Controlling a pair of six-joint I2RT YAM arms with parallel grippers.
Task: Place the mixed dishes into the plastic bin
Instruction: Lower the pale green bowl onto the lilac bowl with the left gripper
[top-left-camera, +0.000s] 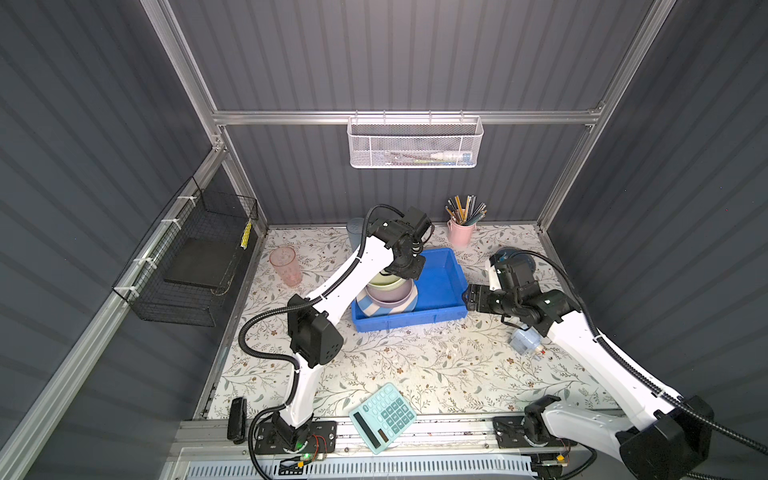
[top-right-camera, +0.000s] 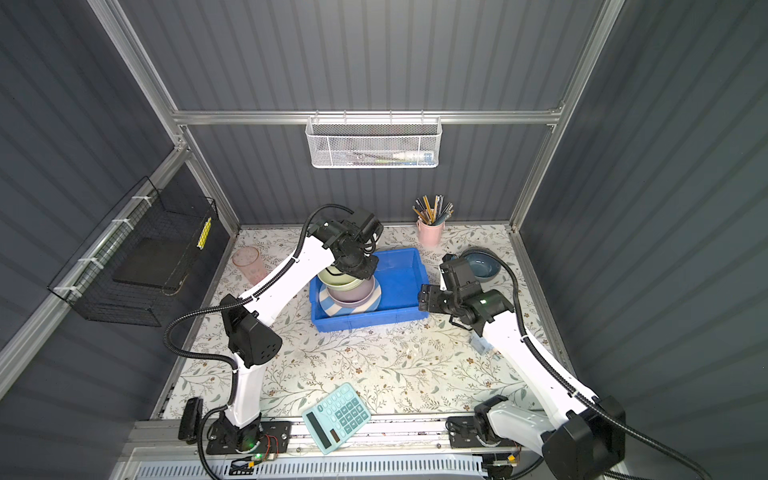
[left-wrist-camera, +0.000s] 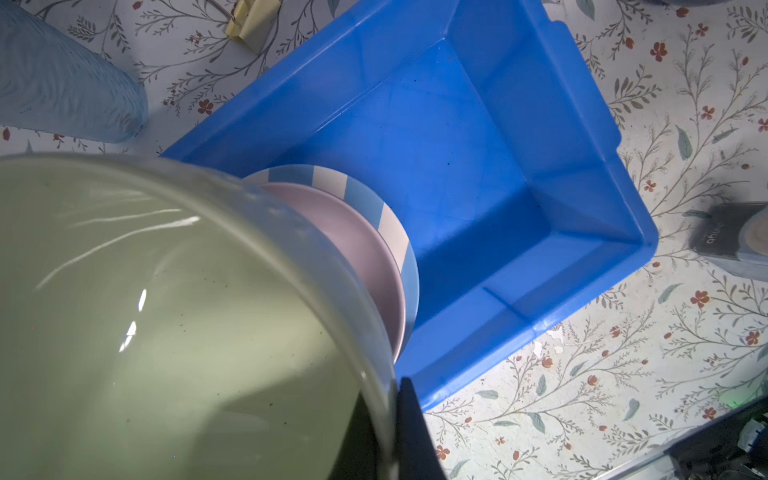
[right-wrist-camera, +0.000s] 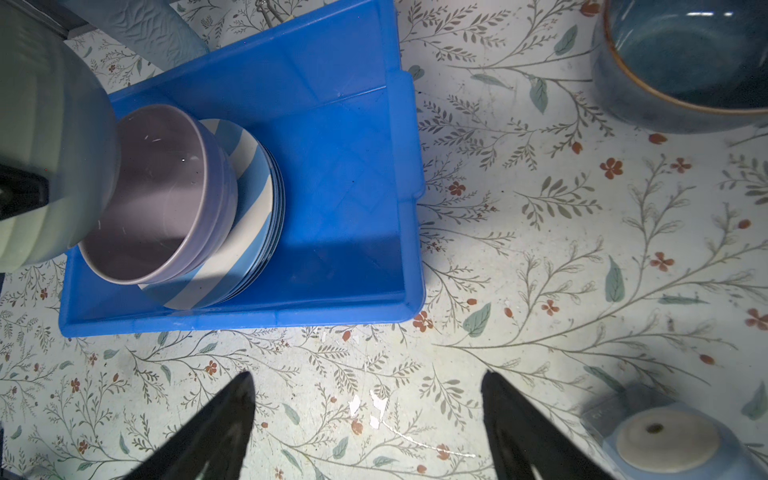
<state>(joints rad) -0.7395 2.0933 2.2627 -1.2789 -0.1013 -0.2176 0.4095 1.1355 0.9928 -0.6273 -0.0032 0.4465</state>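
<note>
**Top views.** In both top views the left end effector (top-left-camera: 405, 266) is clamped on the rim of the pale-green bowl (top-left-camera: 384, 281). It holds the bowl over the pink bowl (top-left-camera: 392, 296), which sits on the striped plate (top-left-camera: 366, 309) inside the plastic bin (top-left-camera: 442, 255). The right end effector (top-right-camera: 424, 297) hangs just beside the bin's wall, empty. Outside the bin on the tabletop (top-left-camera: 415, 361) I note the pink tumbler (top-left-camera: 286, 266), the blue tumbler (top-left-camera: 354, 232) and the dark-blue bowl (top-right-camera: 482, 266).

**Left wrist.** The pale-green bowl is tilted above the pink bowl. I cannot tell whether they touch. Much of the bin floor is bare.

**Right wrist.** The jaws stand wide apart over bare tabletop with nothing between them. A darker rim shows under the striped plate; I cannot identify it.

**Assessment.** Two dishes are confirmed binned, a third is being delivered, and three are outstanding.
</note>
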